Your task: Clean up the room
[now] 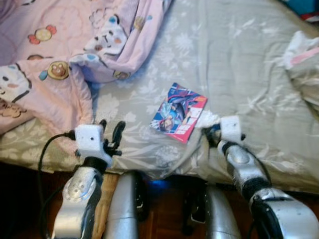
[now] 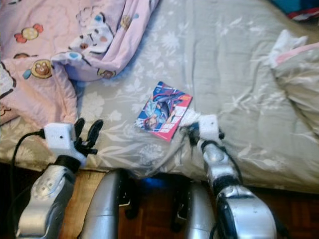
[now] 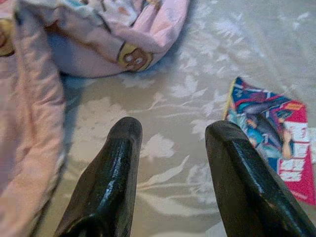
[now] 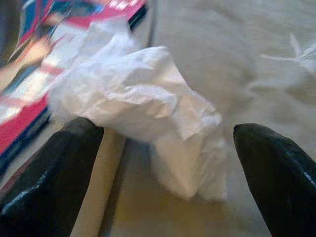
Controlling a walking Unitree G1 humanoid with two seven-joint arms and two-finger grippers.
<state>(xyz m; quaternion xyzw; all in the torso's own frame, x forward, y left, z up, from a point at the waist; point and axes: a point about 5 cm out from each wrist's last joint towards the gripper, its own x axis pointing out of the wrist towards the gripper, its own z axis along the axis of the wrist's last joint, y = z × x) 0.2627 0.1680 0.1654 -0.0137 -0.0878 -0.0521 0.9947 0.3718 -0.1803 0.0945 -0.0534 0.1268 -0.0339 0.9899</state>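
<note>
I can't read any text from here. The comic-style booklet [image 1: 179, 112] lying on the bed sheet [image 1: 239, 59] carries white lettering on its red lower corner, but it is too blurred for me to make out a single word or number.

Crumpled white tissue [image 4: 148, 113] on grey floral bedsheet [image 1: 239, 64], touching right edge of comic [image 1: 179, 112]. Comic: thin, colourful cover, red-blue, flat, face up, tilted, near bed's front edge. Pink cartoon-print blanket [image 1: 55, 55] bunched at bed's left, well apart from comic.
</note>
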